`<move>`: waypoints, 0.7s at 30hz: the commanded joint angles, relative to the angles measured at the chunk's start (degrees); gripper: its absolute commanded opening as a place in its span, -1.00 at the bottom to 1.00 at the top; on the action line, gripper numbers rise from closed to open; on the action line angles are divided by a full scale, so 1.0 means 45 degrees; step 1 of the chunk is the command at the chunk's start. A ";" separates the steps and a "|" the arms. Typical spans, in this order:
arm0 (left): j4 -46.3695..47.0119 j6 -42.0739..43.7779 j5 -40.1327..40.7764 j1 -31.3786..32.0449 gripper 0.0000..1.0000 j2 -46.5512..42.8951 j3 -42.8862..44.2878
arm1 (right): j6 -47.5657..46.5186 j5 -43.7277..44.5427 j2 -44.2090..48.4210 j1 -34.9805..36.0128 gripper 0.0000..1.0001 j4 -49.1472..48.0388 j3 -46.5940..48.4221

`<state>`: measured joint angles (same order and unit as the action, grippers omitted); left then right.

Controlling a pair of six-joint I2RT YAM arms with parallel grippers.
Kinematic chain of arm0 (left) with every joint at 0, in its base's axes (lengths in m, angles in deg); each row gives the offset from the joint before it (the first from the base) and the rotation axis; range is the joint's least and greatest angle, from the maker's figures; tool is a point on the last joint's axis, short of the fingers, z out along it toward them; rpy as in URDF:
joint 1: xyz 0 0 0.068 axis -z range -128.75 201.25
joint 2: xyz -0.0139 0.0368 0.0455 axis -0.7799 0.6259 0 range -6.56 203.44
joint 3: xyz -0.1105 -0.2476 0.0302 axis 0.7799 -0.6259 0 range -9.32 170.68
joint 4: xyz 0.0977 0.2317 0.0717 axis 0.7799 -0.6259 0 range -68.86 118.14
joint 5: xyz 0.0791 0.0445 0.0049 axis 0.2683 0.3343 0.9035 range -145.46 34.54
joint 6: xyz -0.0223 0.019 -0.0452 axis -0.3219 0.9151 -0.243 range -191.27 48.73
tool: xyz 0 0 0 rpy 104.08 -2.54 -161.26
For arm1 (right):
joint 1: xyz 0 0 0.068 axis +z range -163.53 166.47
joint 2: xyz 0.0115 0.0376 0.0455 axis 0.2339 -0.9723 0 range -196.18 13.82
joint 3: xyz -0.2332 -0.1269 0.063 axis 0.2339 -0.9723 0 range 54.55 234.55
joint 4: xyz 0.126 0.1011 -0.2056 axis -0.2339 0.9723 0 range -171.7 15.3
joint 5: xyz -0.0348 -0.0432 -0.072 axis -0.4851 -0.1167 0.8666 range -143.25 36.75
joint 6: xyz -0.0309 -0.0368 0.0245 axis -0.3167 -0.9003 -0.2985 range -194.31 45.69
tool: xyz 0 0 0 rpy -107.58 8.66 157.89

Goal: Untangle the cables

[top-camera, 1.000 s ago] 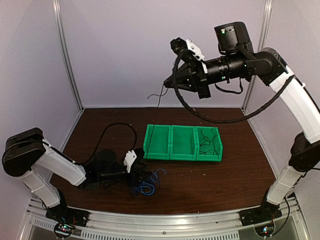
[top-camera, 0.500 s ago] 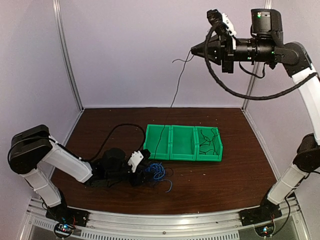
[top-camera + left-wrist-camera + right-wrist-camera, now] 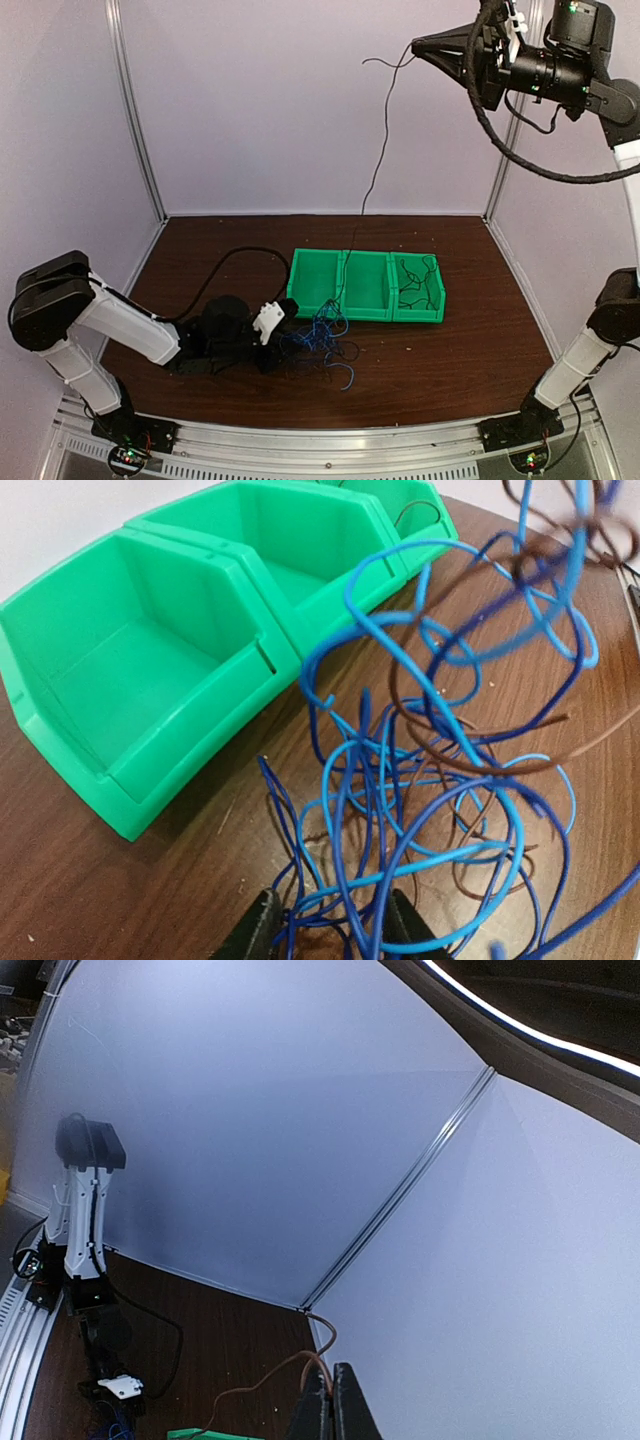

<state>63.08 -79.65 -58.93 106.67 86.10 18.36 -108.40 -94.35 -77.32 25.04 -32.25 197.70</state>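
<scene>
The cables are a tangle [image 3: 322, 338] of blue and dark brown wires on the table, just in front of the green bin. Close up, the tangle [image 3: 440, 780] shows as loose blue loops with brown strands among them. My left gripper [image 3: 280, 335] lies low on the table at the tangle's left edge. In the left wrist view the left gripper [image 3: 330, 935] has its jaws apart, with several blue strands running loosely between them. My right gripper [image 3: 418, 45] is high at the top right, shut on one thin dark wire [image 3: 380, 150] that stretches down into the tangle. From the wrist, the right gripper [image 3: 332, 1400] pinches this brown wire [image 3: 250, 1390].
A green three-compartment bin [image 3: 365, 290] stands mid-table, and its right compartment holds a dark wire [image 3: 415, 280]. The same bin [image 3: 150, 680] fills the upper left of the left wrist view. A thick black arm cable [image 3: 240, 253] loops behind the left arm. Walls enclose the table.
The right gripper has risen and swung right with its wire, drawing it taut. The tangle has slid right and spread out. The left gripper barely moved; its jaws narrowed.
</scene>
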 commanded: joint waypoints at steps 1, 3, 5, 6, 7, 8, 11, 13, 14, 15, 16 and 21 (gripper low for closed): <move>0.0152 0.0118 0.0255 -0.0037 -0.28 -0.1645 -0.0418 | 0.0648 -0.0552 0.0107 -0.0072 -1.00 -0.0485 -0.0648; 0.0119 0.0184 0.0252 0.0142 -0.26 -0.2594 -0.0646 | 0.0781 -0.1211 0.0185 -0.0060 -1.00 -0.0542 -0.1618; -0.0129 0.0351 0.0234 0.0304 -0.13 -0.3478 -0.0659 | 0.1273 -0.2085 0.0524 -0.0042 -1.00 -0.1225 -0.3663; -0.0298 0.0426 0.0119 0.0351 -0.07 -0.3811 -0.0563 | 0.1494 -0.2395 0.0593 -0.0024 -1.00 -0.1487 -0.4365; -0.0493 0.0501 0.0054 0.0367 -0.01 -0.4095 -0.0438 | 0.1649 -0.2625 0.0612 -0.0002 -1.00 -0.1574 -0.4970; -0.0632 0.0560 0.0087 0.0396 0.04 -0.4294 -0.0286 | 0.1722 -0.2732 0.0687 0.0042 -1.00 -0.1692 -0.5561; -0.0531 0.0716 -0.0043 0.0411 0.16 -0.4704 -0.0085 | 0.1716 -0.2761 0.0980 0.0128 -1.00 -0.1746 -0.7113; -0.0033 0.0833 -0.0226 0.0436 0.21 -0.4666 -0.0033 | 0.1667 -0.2700 0.1274 0.0136 -1.00 -0.1719 -0.7866; 0.0173 0.0887 -0.0226 0.0429 0.23 -0.4405 0.0099 | 0.1621 -0.2634 0.1385 0.0130 -1.00 -0.1637 -0.8152; 0.0235 0.0945 -0.0224 0.0428 0.23 -0.4105 0.0272 | 0.1572 -0.2540 0.1516 0.0125 -1.00 -0.1523 -0.8422; 0.0223 0.1003 -0.0128 0.0437 0.23 -0.3763 0.0533 | 0.1485 -0.2443 0.1652 0.0119 -1.00 -0.1368 -0.8693; -0.1616 0.1135 -0.0171 0.0426 0.11 -0.2560 0.1739 | -0.0238 -0.0962 0.3156 -0.0201 -1.00 -0.0308 -1.1887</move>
<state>59.38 -76.20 -59.04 108.37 72.26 22.64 -104.09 -102.88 -70.30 25.23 -37.10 153.49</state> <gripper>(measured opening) 0.581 0.009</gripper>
